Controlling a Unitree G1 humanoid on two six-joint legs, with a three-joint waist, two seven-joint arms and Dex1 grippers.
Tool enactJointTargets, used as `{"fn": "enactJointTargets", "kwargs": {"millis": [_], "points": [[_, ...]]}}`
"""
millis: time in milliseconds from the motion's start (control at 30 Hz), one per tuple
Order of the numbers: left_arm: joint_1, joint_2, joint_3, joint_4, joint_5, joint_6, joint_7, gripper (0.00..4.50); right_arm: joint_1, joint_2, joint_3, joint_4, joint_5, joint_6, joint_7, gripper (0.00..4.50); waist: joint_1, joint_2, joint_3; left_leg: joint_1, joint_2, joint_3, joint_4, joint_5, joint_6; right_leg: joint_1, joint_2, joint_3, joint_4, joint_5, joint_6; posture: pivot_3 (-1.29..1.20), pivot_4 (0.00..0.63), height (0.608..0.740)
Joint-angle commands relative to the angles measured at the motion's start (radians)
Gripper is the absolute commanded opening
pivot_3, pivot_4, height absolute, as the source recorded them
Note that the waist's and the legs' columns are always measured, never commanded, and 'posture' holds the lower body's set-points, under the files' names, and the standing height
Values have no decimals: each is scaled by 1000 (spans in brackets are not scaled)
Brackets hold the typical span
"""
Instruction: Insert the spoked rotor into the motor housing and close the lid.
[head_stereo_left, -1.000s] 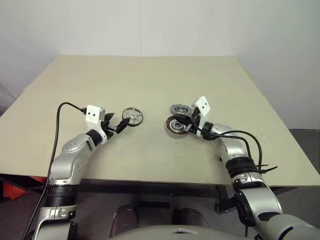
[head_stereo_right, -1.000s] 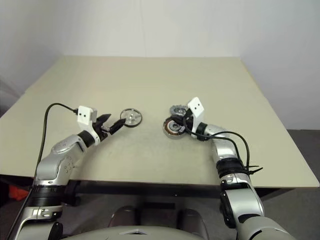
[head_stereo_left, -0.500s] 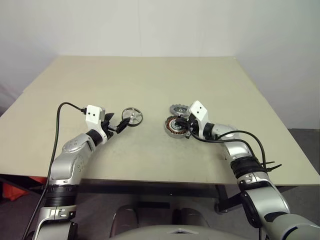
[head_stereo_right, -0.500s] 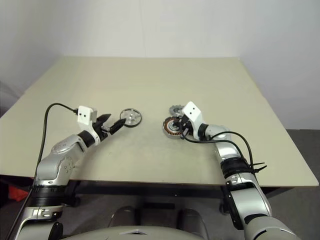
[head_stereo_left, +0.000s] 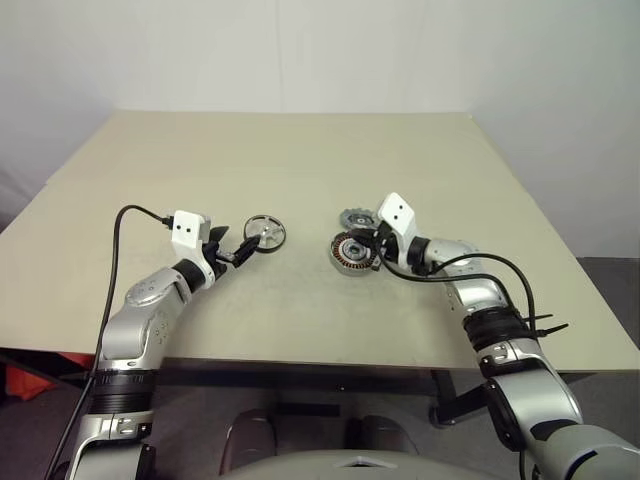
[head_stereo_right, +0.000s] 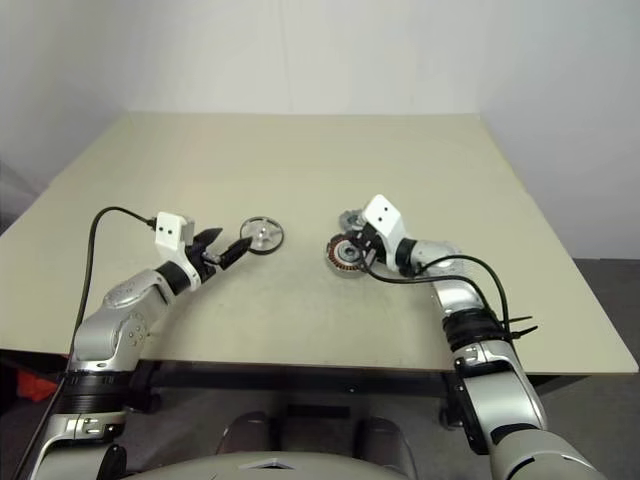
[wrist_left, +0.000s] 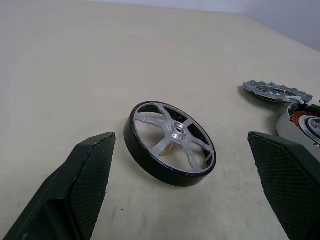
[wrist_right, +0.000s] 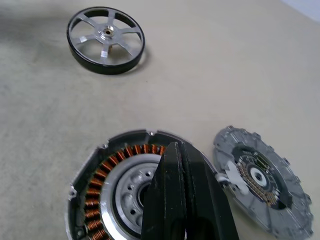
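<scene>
**Rotor on the table, housing uncovered, lid beside it**

Spoked rotor (wrist_left: 170, 144) lying flat on the beige table (head_stereo_left: 300, 160), toward the robot's left of centre, silver spokes and hub inside a dark rim, open gaps between the spokes. Left gripper (head_stereo_left: 232, 252) just short of it on the near-left side, pointing at it, black fingers (wrist_left: 85, 175) spread wide with the rotor seen between them but not touched; nothing held.

Motor housing (wrist_right: 107, 185) flat on the table right of centre, well apart from the rotor, top uncovered, ring of copper-coloured windings around a silver middle in plain sight. Lid (wrist_right: 257, 180) lying on the table just beside the housing, on its far-right side, notched edge and dark centre visible, inner face up, apparently touching or nearly touching the housing rim at a small white tab; not seated on the housing.

Right gripper (head_stereo_right: 357, 249) over the housing's right edge, pointing leftward and slightly down, fingers (wrist_right: 182, 200) pressed together with no gap and nothing between them, tips above the windings and rim on the far-right side of the housing in the right wrist view; contact with the housing not possible to tell.

Black cables running from both wrists back along the arms
</scene>
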Motion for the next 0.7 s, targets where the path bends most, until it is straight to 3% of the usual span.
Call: {"fn": "enactJointTargets", "kwargs": {"millis": [33,467,633,700], "points": [[-8,2,8,-36,-2,-18,4,4500,4,13,7,-19,8,0,-7,37,0,0,0,0,0,0,0,0,0,0,0,0,0,0,0,0,0,740],[-7,-1,19,-38,2,-13,43,4500,-16,16,-25,24,37,-13,-30,37,0,0,0,1,0,0,0,0,0,1,0,0,0,-3,5,0,0,740],[-46,-50,67,-6,22,-9,190,4500,-44,6,-84,-52,127,36,7,37,0,0,0,0,0,0,0,0,0,0,0,0,0,0,0,0,0,740],[-64,-56,81,5,6,68,231,4500,-56,0,-93,-70,137,47,5,37,0,0,0,0,0,0,0,0,0,1,0,0,0,0,0,0,0,740]]}}
